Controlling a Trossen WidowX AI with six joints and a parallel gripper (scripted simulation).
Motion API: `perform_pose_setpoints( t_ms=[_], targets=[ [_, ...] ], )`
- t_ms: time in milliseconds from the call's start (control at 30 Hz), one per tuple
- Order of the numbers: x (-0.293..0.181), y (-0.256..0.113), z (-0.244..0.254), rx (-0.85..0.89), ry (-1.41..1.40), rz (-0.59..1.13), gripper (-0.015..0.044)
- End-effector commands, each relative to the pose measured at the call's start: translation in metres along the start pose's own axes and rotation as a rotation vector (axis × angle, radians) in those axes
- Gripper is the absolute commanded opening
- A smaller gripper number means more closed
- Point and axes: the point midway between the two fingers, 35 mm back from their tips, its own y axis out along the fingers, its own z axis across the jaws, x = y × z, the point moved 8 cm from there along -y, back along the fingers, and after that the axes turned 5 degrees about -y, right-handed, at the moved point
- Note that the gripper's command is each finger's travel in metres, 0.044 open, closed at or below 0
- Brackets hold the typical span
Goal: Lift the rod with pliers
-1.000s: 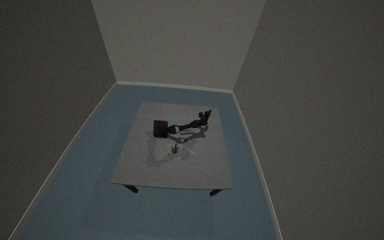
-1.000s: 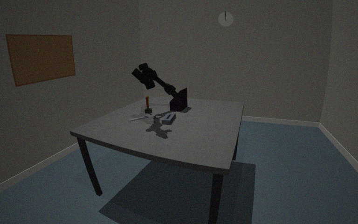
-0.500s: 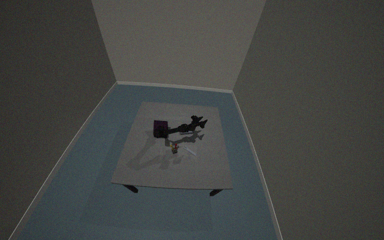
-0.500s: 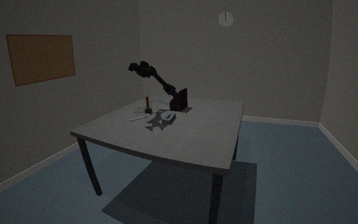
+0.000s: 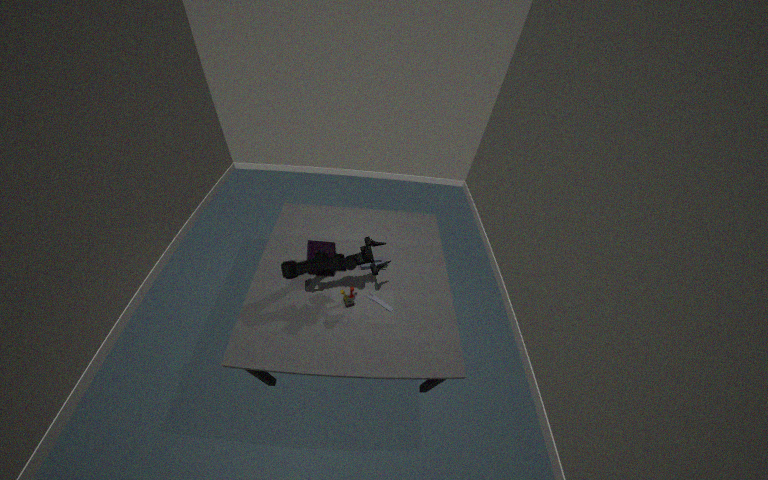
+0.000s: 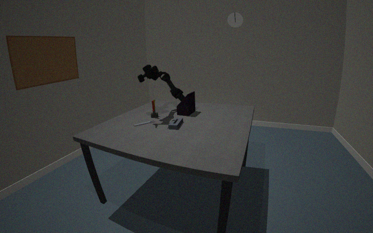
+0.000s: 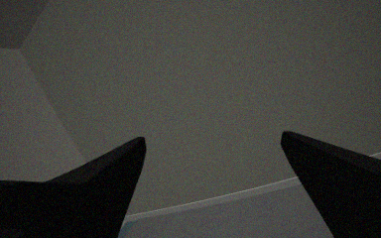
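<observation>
Two black, pointed fingers of the claw (image 5: 388,253) (image 6: 145,73) (image 7: 213,141) are spread wide apart, with nothing between them. The black, jointed arm (image 5: 350,262) (image 6: 171,84) holds the claw up in the air; in the exterior view it reaches toward 10 o'clock from a dark purple, slant-topped box (image 5: 321,247) (image 6: 187,106). A low grey block with a slot (image 5: 370,264) (image 6: 174,126) sits on the pale grey, flat worktop (image 5: 339,345) (image 6: 203,140). The rod is too small and dark to pick out. From the block, seen from the top, the red and yellow pliers (image 5: 351,293) (image 6: 153,106) are toward 7 o'clock. They stand up in a small, dark, boxy holster (image 5: 349,303) (image 6: 154,115). A thin white strip (image 5: 381,302) (image 6: 143,123) lies near the holster, at its 3 o'clock side in the top view.
</observation>
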Motion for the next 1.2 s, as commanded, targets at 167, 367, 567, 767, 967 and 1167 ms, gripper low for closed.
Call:
perform_pose_setpoints(
  t_ms=[167,367,567,767,967,1167],
  targets=[
    [-0.013,-0.041,0.0,-0.105,0.297,-0.021,0.044],
    [-0.017,-0.034,-0.016,-0.184,0.341,0.083,0.044],
    [-0.037,-0.027,-0.084,-0.547,0.5,0.483,0.044],
    [-0.054,-0.048,-0.141,-0.903,0.602,0.808,0.044],
    [-0.06,-0.078,-0.18,-1.186,0.645,1.048,0.044],
    [-0.061,-0.104,-0.203,-1.373,0.652,1.208,0.044]
  ],
)
